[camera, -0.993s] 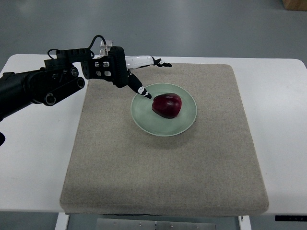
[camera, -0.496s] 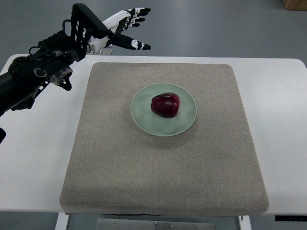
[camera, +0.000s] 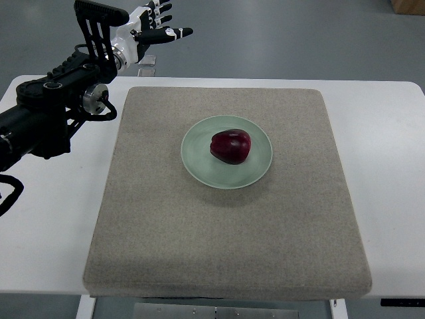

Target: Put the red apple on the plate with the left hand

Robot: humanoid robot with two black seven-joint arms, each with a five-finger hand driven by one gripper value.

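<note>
The left hand (camera: 151,28) was up at the far left corner of the scene, well apart from the plate (camera: 260,169) and beyond the back edge of the mat (camera: 226,232). Its fingers (camera: 174,32) were spread and stretched out toward the plate's side, holding nothing; the white segments with black tips showed clearly against the grey floor (camera: 299,33). Behind the hand, the black forearm (camera: 60,100) ran down and away from the plate to the picture's left edge, crossing above the white table (camera: 46,219) on the side of the mat farthest from the plate's right rim.

The red apple (camera: 231,145) lay on the plate, a little toward the back of its centre, its dark red skin catching a small highlight. It touched only the plate; nothing gripped it. The plate, pale green and round, sat on the mat somewhat nearer the mat's far edge than its near edge. The mat, a coarse beige-grey square, surrounded the plate on all sides and rested on the table, which showed as white margins left and right of the plate. A corner of something brown, a box (camera: 407,5) perhaps, showed far beyond the plate at the top right.
</note>
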